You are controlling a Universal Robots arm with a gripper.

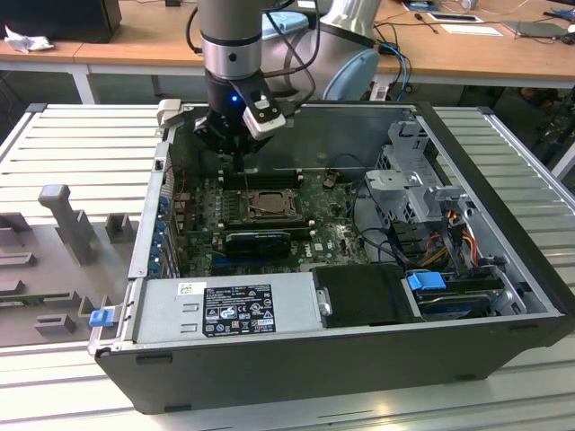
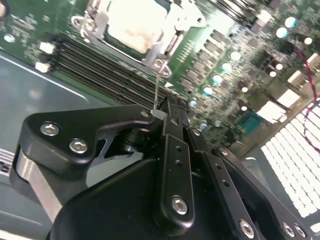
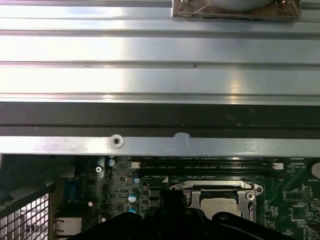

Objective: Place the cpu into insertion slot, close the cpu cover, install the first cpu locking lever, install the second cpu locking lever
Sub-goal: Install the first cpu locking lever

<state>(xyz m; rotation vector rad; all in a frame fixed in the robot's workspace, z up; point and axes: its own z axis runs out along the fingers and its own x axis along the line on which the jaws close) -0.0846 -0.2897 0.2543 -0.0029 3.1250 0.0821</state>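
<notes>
Holds thin silver wire locking lever (image 2: 156, 87) in shut black end effector (image 2: 167, 107); sits just short of pale silver-grey square cpu (image 2: 132, 22) under lowered dark-silver metal cover frame (image 2: 96, 21).

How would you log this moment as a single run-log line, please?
tool: shut on cpu locking lever | cpu cover: down over cpu | lever: standing up from board, not latched
</notes>
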